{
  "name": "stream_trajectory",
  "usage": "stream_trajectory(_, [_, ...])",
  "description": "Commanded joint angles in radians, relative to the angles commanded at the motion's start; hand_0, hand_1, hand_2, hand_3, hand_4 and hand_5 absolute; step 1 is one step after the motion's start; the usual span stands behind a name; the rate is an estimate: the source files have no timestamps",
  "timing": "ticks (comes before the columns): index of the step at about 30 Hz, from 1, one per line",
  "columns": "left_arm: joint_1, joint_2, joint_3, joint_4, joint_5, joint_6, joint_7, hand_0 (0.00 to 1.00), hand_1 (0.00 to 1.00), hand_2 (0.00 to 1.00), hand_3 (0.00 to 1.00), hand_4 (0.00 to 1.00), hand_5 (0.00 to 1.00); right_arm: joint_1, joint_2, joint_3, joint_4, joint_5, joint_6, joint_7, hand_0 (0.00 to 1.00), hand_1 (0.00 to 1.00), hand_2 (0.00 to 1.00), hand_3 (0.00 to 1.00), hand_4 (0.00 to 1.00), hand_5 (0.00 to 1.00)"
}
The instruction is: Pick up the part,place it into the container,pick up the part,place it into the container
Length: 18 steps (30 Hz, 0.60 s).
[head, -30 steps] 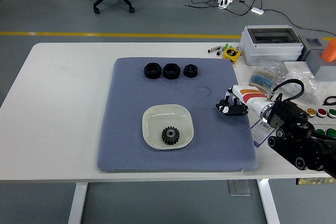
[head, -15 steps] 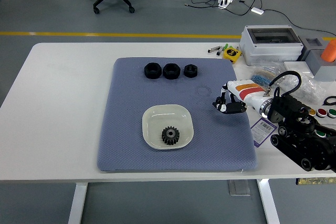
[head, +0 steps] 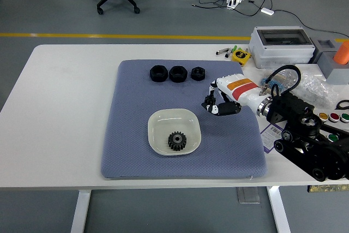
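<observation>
A white dish point(head: 174, 131) sits on the blue-grey mat point(head: 131, 135), and a black gear point(head: 176, 141) lies inside it. Three black nut-like parts point(head: 176, 73) stand in a row near the mat's far edge. My right hand point(head: 215, 105) reaches in from the right over the mat, right of the dish and below the rightmost part. Its fingers are loosely curled downward and hold a black part. The left arm is out of sight.
A grey lidded box point(head: 282, 46), a yellow tape measure point(head: 240, 55), bags of small parts point(head: 278, 80) and coloured buttons point(head: 334, 117) crowd the table's right side. A label tag point(head: 271, 135) lies at the mat's right edge.
My right hand has moved left and slightly away from me, from the mat's right edge toward its middle, closer to the row of black parts. The other objects stayed put.
</observation>
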<state>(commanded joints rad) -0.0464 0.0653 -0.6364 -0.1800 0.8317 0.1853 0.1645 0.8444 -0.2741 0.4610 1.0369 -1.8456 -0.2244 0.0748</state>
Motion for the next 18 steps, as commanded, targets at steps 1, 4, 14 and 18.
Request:
stream_trajectory(1, [0.001, 0.0, -0.003, 0.0, 0.003, 0.0, 0.0, 0.726, 0.696, 0.697, 0.589, 0.641, 0.632, -0.001, 0.001, -0.005, 0.018, 0.002, -0.003, 0.002, 0.002, 0.002, 0.104, 0.186, 0.623, 0.507])
stream_trajectory(4, [0.004, -0.001, -0.012, 0.0, 0.01, 0.001, 0.002, 0.726, 0.697, 0.696, 0.59, 0.64, 0.632, -0.002, 0.01, -0.03, 0.095, -0.003, -0.014, 0.008, 0.002, 0.002, 0.106, 0.189, 0.622, 0.462])
stream_trajectory(14, [0.005, 0.001, -0.011, 0.0, 0.013, 0.002, 0.003, 0.727, 0.699, 0.697, 0.59, 0.639, 0.63, 0.015, 0.08, -0.154, 0.078, 0.008, -0.089, 0.048, 0.002, 0.002, 0.116, 0.199, 0.67, 0.383])
stream_trajectory(18, [0.005, 0.002, -0.013, 0.0, 0.014, 0.004, 0.002, 0.726, 0.7, 0.696, 0.59, 0.639, 0.629, 0.016, 0.095, -0.167, 0.042, 0.003, -0.109, 0.05, 0.002, 0.004, 0.13, 0.233, 0.741, 0.3])
